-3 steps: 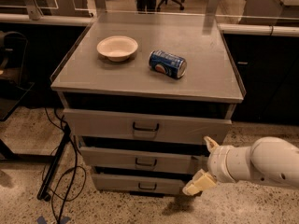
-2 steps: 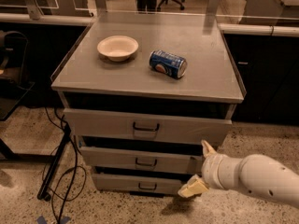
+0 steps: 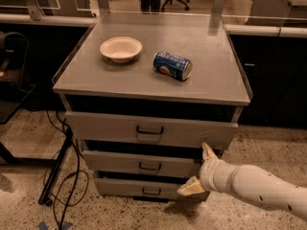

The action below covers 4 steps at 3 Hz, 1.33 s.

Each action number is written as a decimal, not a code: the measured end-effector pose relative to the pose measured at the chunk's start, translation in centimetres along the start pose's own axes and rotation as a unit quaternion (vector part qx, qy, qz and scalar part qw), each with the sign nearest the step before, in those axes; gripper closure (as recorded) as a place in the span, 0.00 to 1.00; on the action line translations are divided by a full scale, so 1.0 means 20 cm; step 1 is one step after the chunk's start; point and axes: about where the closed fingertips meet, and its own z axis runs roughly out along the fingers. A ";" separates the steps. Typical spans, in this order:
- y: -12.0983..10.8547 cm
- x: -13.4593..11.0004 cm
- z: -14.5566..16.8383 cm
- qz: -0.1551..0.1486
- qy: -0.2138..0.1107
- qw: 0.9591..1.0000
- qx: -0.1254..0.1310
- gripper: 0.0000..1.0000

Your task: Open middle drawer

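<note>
The middle drawer (image 3: 115,163) is a grey metal front with a small black loop handle (image 3: 150,166), and it looks pushed in. It sits between the taller top drawer (image 3: 105,125) and the lowest drawer (image 3: 120,188) of the cabinet. My gripper (image 3: 199,170) is open, at the right end of the middle drawer's front, to the right of the handle. One finger (image 3: 208,152) points up and the other finger (image 3: 191,187) points down-left over the lowest drawer. It holds nothing.
On the cabinet top (image 3: 144,80) stand a white bowl (image 3: 121,48) and a blue soda can (image 3: 172,65) lying on its side. Black cables and a stand leg (image 3: 57,171) lie on the floor to the left. Dark counters run behind.
My arm has moved left, bringing the gripper closer to the drawer fronts. The drawers, bowl and can have not moved.
</note>
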 end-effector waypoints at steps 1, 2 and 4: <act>0.14 0.08 0.07 -0.012 0.005 1.000 -0.023 0.00; 0.29 0.27 0.21 -0.038 0.001 0.998 -0.053 0.00; 0.31 0.26 0.27 -0.050 -0.008 0.997 -0.052 0.00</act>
